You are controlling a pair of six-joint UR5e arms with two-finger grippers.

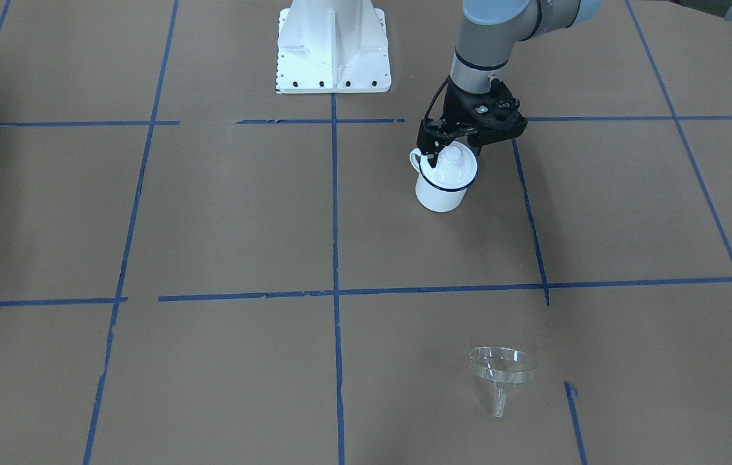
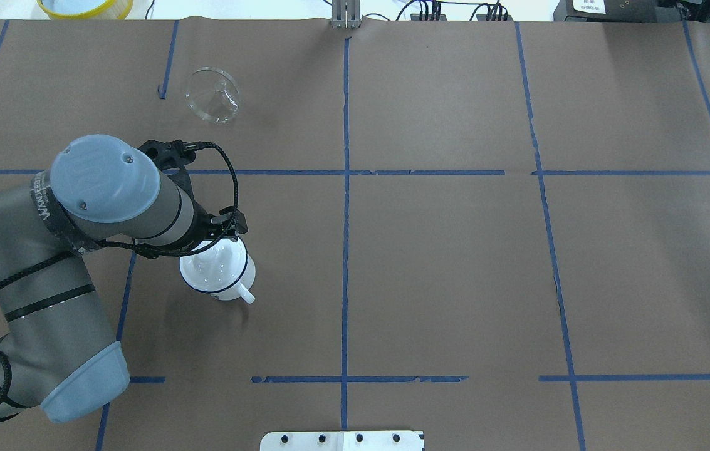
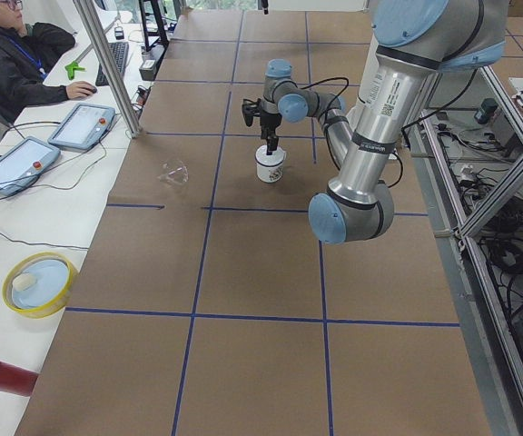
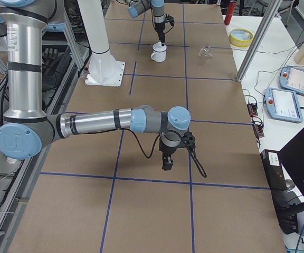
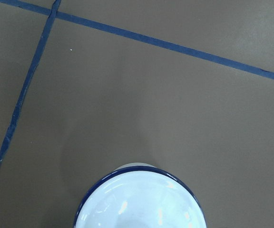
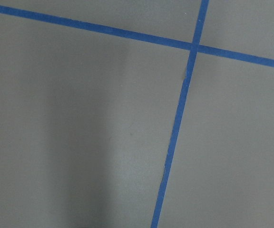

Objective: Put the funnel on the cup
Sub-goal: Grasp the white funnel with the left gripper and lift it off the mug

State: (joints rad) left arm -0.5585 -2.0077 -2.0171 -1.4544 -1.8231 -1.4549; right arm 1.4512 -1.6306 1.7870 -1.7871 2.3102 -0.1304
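Nothing of the placing was done yet. The clear plastic funnel (image 1: 501, 371) lay tipped on the table (image 1: 210, 213), well apart from the enamel mug (image 1: 441, 190), on the side away from the robot's base (image 1: 333, 51), with nothing touching it. The left gripper (image 1: 449, 154) hung right over the mug's mouth, fingers down at its rim; they were spread wide. The right gripper (image 4: 167, 161) hovered far from the mug; whether it was open or closed could not be told. Fetching, carrying and seating the funnel all remained.

Left arm (image 2: 116, 200) above white cup (image 2: 214, 277), clear funnel (image 2: 212, 95) lying well apart
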